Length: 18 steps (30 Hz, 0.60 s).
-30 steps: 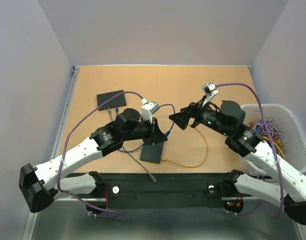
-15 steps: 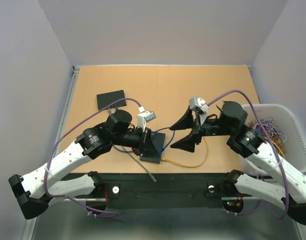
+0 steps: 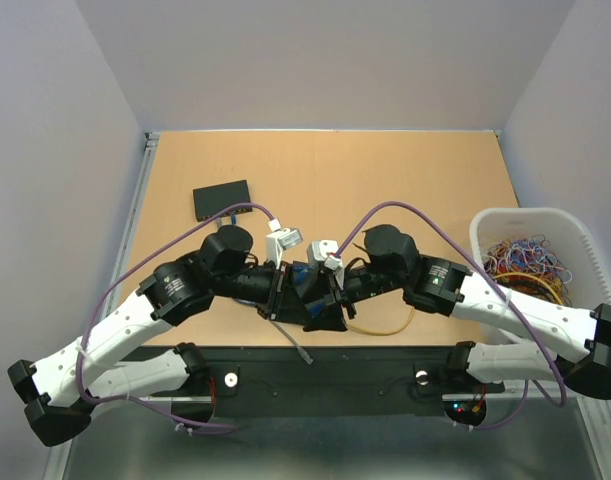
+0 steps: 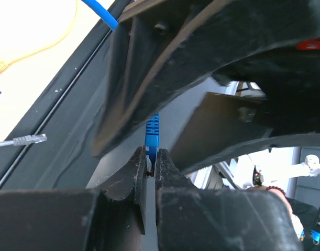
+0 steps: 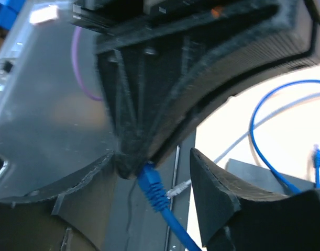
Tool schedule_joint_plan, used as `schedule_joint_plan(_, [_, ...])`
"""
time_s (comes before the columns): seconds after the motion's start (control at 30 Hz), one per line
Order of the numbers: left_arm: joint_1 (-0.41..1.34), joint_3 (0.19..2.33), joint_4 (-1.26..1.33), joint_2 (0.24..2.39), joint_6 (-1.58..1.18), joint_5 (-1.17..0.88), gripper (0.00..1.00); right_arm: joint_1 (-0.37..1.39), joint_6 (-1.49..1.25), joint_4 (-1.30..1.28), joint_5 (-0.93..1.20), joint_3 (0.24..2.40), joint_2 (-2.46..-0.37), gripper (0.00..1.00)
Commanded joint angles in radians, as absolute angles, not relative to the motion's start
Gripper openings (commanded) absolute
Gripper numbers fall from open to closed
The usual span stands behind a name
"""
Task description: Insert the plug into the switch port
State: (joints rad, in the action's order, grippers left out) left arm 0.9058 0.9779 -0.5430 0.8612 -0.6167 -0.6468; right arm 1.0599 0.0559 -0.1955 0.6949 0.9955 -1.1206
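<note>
The left gripper [image 4: 151, 157] is closed on the blue plug [image 4: 152, 133]. Its two fingers [image 4: 132, 175] pinch the front part, and the plug stands straight out past the tips, along the line of the fingers.

The right gripper [image 5: 152, 172] meets it head-on, with its jaws apart, one on each side of the plug and with a gap on both sides. In the right wrist view neither pad touches the plug yet. The plug's boot and blue cable [image 5: 173, 222] run down between the jaws, so the long axis of the plug lies close to the closing plane and not across it.

This looks like a handover in the air – the right jaws need only to close where they are, if the plug stays centred.

From above, both grippers are nose to nose over the near edge of the table [image 3: 435, 180]. A dark box [image 5: 264, 180] lies just beside them, and I cannot tell whether it has ports. The black switch [image 3: 222, 198] sits well apart at the far left, nearer to the left arm – the plug is not yet in any port.
</note>
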Motion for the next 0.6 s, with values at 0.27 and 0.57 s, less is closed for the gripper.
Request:
schedule_joint_plan(0.27, [0.887,0.953,-0.531,0.808,-0.623,-0.649,0.03,1.089,0.106,-0.201,0.509,1.042,-1.055,0.48])
schedule_joint_plan(0.57, [0.879,0.976,-0.578,0.793,-0.612,-0.621,0.03,1.111,0.103,-0.221,0.411,1.034,-1.077,0.45])
